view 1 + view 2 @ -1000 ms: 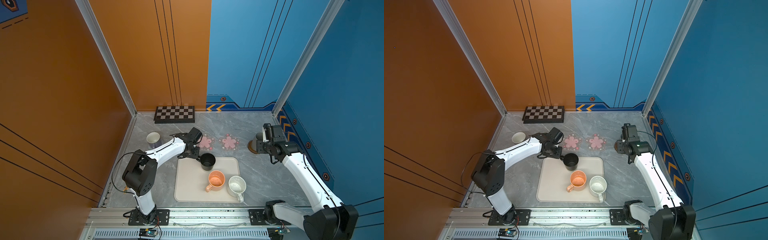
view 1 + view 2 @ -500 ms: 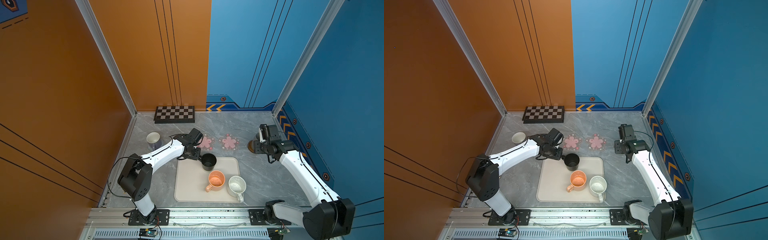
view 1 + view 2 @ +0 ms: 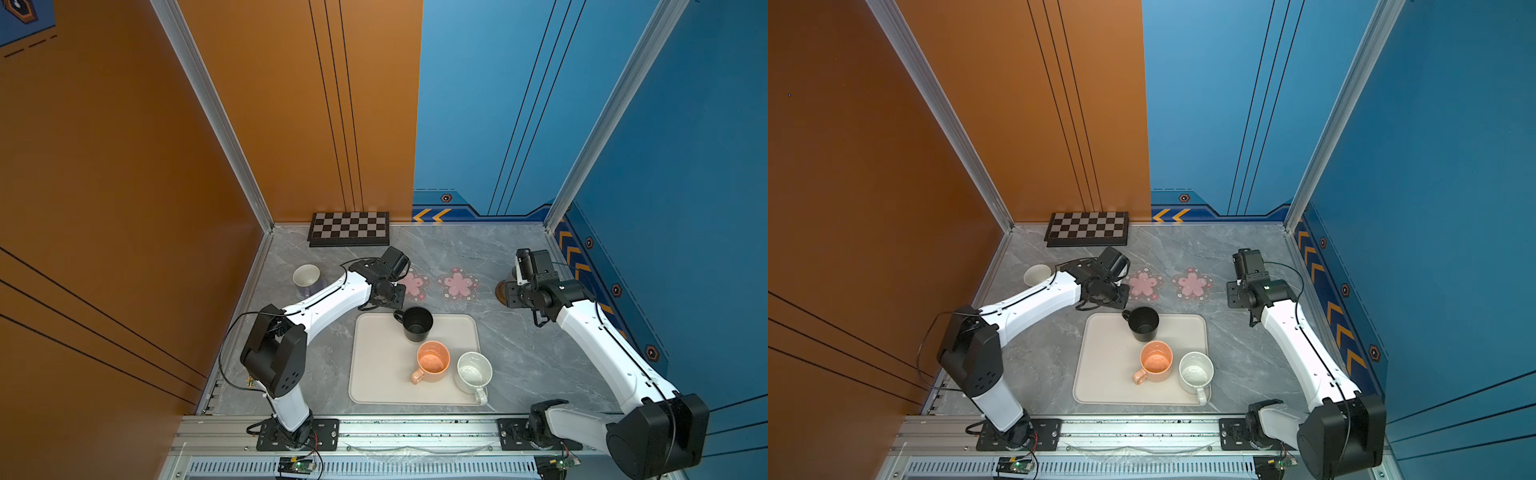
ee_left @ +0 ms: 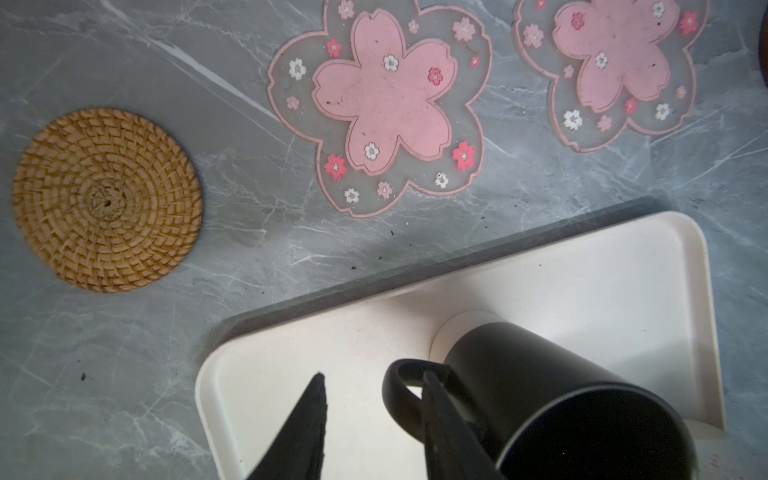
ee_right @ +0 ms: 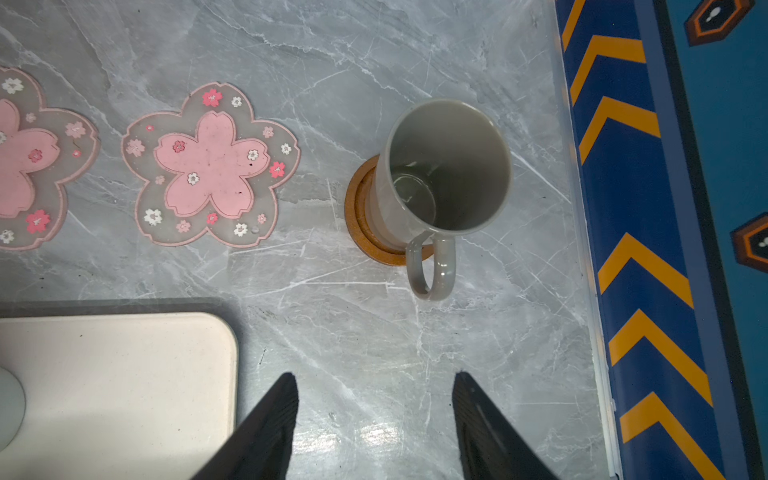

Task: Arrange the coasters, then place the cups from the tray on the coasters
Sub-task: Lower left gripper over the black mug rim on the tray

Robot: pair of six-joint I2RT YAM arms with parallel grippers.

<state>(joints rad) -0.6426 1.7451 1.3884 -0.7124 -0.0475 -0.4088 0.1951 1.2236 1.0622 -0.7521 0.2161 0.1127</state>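
Observation:
The cream tray (image 3: 374,374) holds a black cup (image 3: 415,326), an orange cup (image 3: 432,360) and a white speckled cup (image 3: 473,372). My left gripper (image 4: 374,376) is open at the black cup (image 4: 561,399): one finger (image 4: 440,415) is above its handle, the other finger (image 4: 307,419) stands apart over the tray. Two pink flower coasters (image 3: 413,284) (image 3: 457,284) lie behind the tray, a tan rattan coaster (image 4: 106,199) to their left. A grey cup (image 5: 444,166) stands on the dark-brown coaster (image 5: 357,216). My right gripper (image 5: 374,374) hangs open and empty, short of the grey cup.
A lavender cup (image 3: 306,279) stands at the far left near the orange wall. A checkered board (image 3: 349,228) lies against the back wall. The blue side wall (image 5: 665,208) runs close beside the grey cup.
Both arms have shifted only slightly; the left gripper has risen a little away from the black cup's handle and the right stays in nearly the same place, with their jaws unchanged, and no cup has moved.

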